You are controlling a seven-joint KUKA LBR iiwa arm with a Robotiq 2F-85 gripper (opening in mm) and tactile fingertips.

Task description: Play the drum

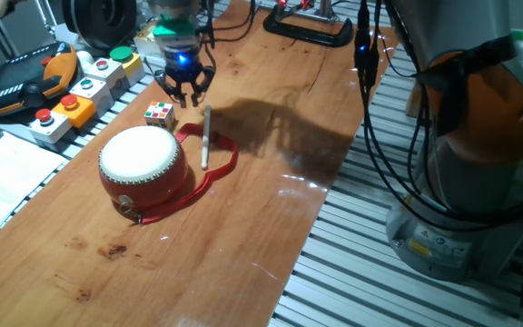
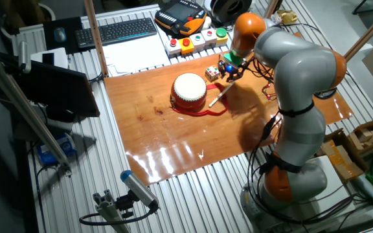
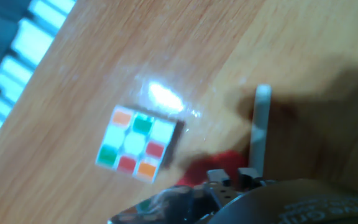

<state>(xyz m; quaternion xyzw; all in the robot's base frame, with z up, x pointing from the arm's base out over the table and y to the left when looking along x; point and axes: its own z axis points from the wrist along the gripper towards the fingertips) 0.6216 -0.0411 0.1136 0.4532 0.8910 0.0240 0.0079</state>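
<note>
Beside the cube [image 1: 159,113], the end effector [image 1: 186,95] hangs released; drum [image 1: 142,163] unseen in hand view.

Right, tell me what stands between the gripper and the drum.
Nothing visible blocks it. The gripper hangs above the table behind the drum. The small multicoloured cube sits near that line, and the white stick lies beside the drum across its red strap, both low on the table.

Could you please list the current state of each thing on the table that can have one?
drum: upright, skin up, untouched.
drumstick: lying flat beside the drum, not held.
red strap: loose on the table, under the drumstick.
cube: at rest, colours scrambled.
gripper: open, empty, above the table.
</note>
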